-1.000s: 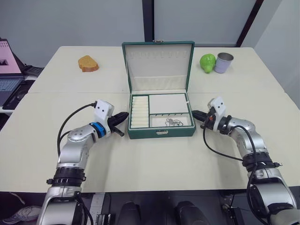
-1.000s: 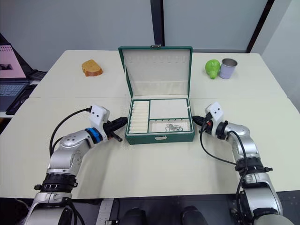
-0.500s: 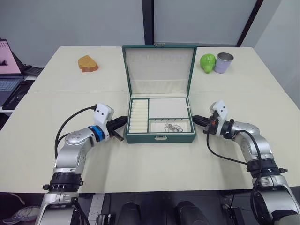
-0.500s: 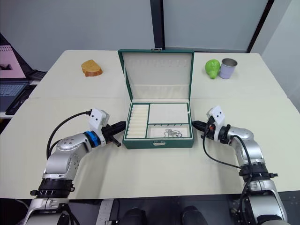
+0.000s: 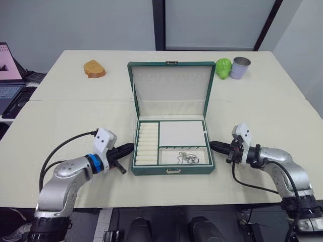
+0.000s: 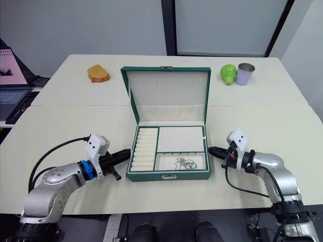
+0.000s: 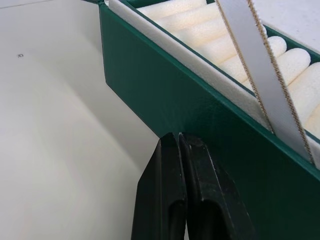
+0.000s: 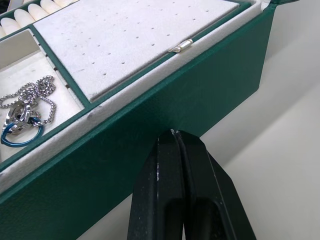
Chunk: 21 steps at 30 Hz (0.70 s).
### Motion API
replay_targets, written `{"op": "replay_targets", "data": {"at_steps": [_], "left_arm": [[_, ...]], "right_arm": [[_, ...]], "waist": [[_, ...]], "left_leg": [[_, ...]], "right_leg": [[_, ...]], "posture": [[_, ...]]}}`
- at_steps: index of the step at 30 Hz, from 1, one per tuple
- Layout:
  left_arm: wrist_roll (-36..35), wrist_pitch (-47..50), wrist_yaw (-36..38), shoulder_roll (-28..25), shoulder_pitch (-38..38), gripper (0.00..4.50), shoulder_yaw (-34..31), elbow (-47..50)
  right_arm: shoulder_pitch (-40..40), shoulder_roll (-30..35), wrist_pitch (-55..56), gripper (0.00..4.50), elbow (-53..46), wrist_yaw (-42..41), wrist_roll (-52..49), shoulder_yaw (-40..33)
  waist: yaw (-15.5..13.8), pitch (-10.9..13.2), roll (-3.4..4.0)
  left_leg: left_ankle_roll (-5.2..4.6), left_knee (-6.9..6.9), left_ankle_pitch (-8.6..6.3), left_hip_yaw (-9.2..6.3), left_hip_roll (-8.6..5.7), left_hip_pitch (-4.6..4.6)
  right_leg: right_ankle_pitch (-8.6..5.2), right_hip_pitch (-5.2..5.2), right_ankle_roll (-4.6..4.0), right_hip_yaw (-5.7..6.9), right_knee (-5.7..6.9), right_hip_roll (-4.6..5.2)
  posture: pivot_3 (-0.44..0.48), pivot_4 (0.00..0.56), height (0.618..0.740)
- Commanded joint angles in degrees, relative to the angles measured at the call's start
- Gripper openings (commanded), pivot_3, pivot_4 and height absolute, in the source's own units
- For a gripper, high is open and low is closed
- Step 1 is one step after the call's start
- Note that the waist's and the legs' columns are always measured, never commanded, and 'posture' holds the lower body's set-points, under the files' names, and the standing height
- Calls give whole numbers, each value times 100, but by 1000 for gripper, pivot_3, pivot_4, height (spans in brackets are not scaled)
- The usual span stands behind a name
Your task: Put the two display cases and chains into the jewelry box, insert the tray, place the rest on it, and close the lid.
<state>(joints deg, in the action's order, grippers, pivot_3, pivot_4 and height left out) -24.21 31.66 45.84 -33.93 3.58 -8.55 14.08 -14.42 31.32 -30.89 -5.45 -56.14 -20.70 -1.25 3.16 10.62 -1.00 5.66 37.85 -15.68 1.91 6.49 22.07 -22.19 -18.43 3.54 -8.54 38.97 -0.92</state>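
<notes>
Green jewelry box (image 5: 171,169) open, chains (image 5: 187,158) inside

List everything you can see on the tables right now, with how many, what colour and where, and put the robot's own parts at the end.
Jewelry box: one, dark green with cream lining, near-centre of the table, between the two grippers.
Lid: one, dark green, cream inside, standing open at the box's far side.
Tray: one, cream-lined, seated in the box.
Jewelry: one small silver clump of chain and rings, in the tray's near right section.
Bread slice: one, brown, far left.
Green fruit: one, far right.
Cup: one, grey metal, beside the fruit.
Laptop: one, far left edge.
Table: cream.
Left gripper: black fingers shut, at the box's left wall.
Right gripper: black fingers shut, at the box's right wall.
</notes>
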Motion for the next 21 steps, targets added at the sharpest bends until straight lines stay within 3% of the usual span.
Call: {"op": "replay_targets", "data": {"at_steps": [1, 12, 21], "left_arm": [[-305, 110, 170, 18, -106, 79, 174, 509], [-247, -408, 163, 15, -94, 79, -189, 470], [-771, -1410, 704, -31, -1565, 79, -1414, 1169]], "right_arm": [[20, -55, -97, 34, -433, -104, -285, 174], [-54, 96, 7, 34, -324, -159, -230, 76], [-118, 810, 66, 34, -78, -601, -555, -424]], "waist": [[0, 0, 0], [-8, 0, -1], [-2, 1, -2]], "left_leg": [[0, -1, 0, 0, 0, 0], [0, 1, 0, -4, -3, 1], [-1, -1, -1, 1, -1, 3]], "right_leg": [[0, -1, 0, 0, 0, 0], [0, -1, 0, 2, 1, 0], [0, -3, 0, -5, -4, 1]], "posture": [[0, 150, 740], [0, 150, 740], [0, 150, 740]]}}
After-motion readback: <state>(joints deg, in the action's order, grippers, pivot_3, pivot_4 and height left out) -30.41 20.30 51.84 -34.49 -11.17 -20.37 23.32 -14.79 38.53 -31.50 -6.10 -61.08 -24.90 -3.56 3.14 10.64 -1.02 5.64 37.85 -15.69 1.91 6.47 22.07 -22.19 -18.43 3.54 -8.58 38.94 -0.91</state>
